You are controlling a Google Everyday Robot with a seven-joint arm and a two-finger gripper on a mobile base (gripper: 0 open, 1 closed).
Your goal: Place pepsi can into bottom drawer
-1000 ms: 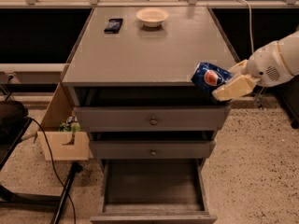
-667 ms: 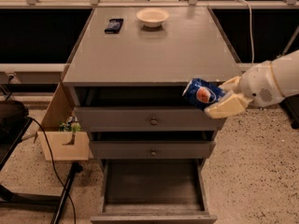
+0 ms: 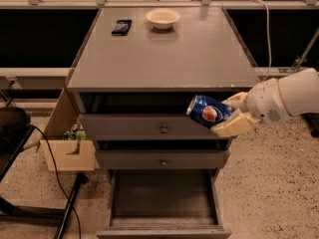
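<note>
The blue pepsi can lies tilted on its side in my gripper, its silver end pointing left. The gripper's cream fingers are shut on the can's right end. The can hangs in the air in front of the top drawer, below the cabinet top's front edge. The bottom drawer is pulled open below, its flat grey interior showing nothing inside. The can is well above it and over its right half.
The grey cabinet top holds a black device and a cream bowl at the back. The middle drawer is shut. A cardboard box with small items stands left of the cabinet. Speckled floor lies to the right.
My gripper has carried the can left and downward, from the cabinet top's right front corner to a spot in front of the top drawer.
</note>
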